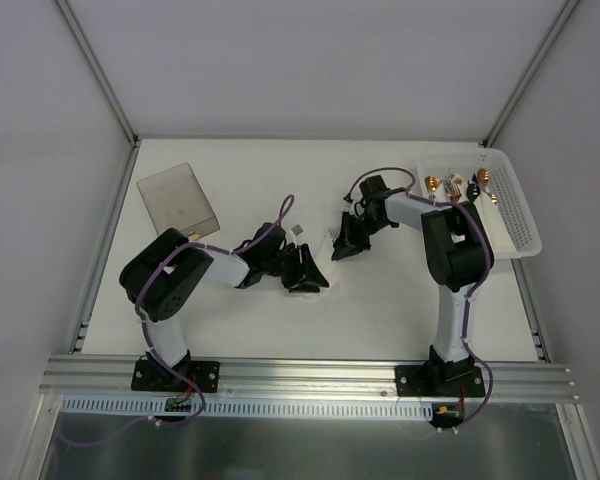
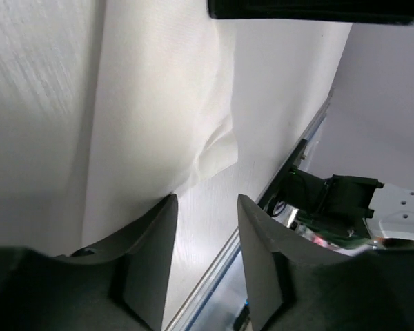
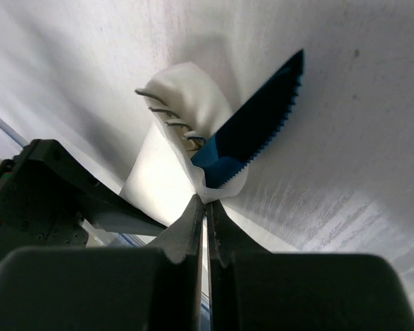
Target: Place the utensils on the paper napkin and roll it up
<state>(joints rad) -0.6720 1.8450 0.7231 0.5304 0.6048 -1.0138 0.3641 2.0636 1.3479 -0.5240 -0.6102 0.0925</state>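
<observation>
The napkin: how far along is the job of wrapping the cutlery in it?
Done: the blue knife and the fork already lie inside a fold of the napkin. In hand: the right gripper is shut on the napkin's edge, while the left gripper is open over the sheet and holds nothing. Left: the fold is loose, with the blade and tines sticking out, so the rolling is not finished.

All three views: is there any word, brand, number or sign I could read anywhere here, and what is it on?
No text can be read in any view.
Basket, clear box, napkin, knife: no lettering shows.
Circuit board at the left arm's base: any print is too small to read.
</observation>
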